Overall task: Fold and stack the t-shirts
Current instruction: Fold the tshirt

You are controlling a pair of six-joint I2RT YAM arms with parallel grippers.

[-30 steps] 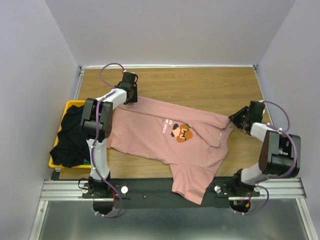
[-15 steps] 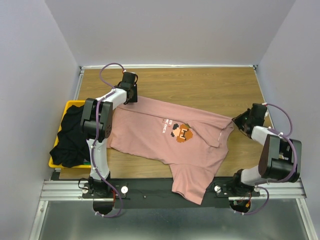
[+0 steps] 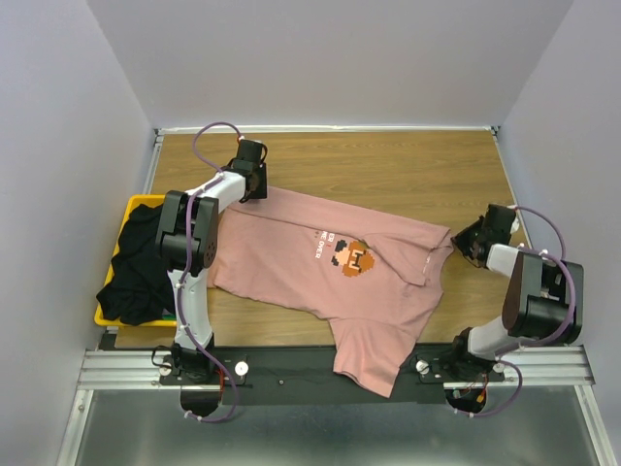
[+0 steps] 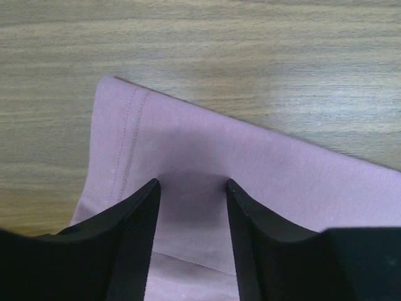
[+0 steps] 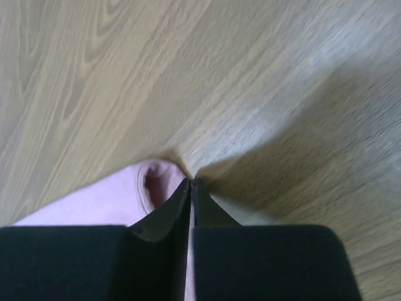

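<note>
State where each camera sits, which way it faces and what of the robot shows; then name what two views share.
Top external: above and behind the arm bases, looking down on the wooden table, dusty-pink cloth t-shirt and yellow plastic basket; both arms show.
Left wrist: on the left arm, looking down at a hemmed shirt corner; its black jaws stand apart.
Right wrist: on the right arm, looking down at the shirt's edge; its jaws are closed together.
Shared: every view shows the pink shirt on the table.

Robot lab cell — bare lilac panels (image 3: 340, 58) box in a wood table (image 3: 388, 165), two cabled arms (image 3: 187, 243) bolted to an aluminium rail (image 3: 126, 367) at its near edge.
</note>
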